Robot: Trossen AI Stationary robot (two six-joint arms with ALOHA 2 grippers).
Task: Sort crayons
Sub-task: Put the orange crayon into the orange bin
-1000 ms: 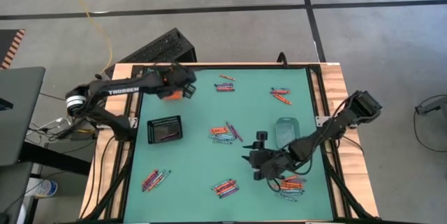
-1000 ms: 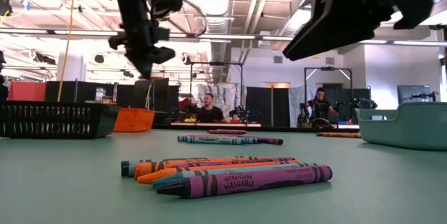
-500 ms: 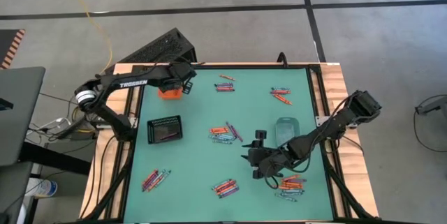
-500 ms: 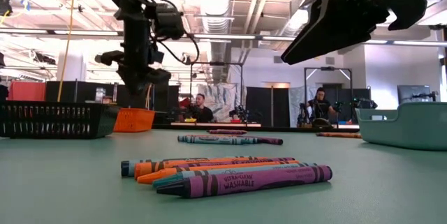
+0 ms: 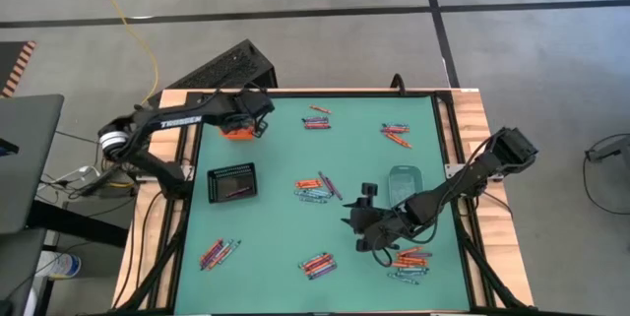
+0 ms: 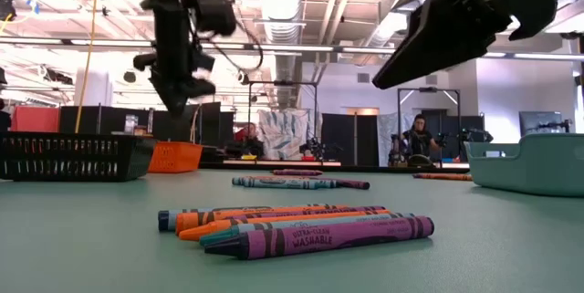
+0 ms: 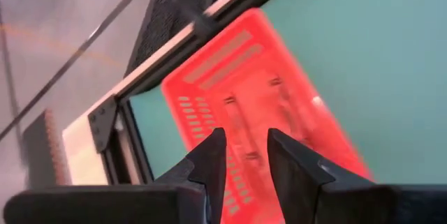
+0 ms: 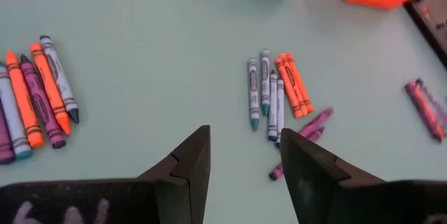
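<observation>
My left gripper [image 7: 244,155] jaws gape empty over the orange tray [image 7: 262,105], right gripper [image 8: 244,155] jaws open above loose crayons [image 8: 276,95]; descending crooked risks scattering them.

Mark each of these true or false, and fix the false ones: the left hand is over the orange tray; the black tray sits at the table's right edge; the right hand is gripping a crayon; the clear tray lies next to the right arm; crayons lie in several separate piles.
1. The left hand is over the orange tray. True.
2. The black tray sits at the table's right edge. False: it is on the left side of the table.
3. The right hand is gripping a crayon. False: its fingers stand apart with nothing between them.
4. The clear tray lies next to the right arm. True.
5. Crayons lie in several separate piles. True.
</observation>
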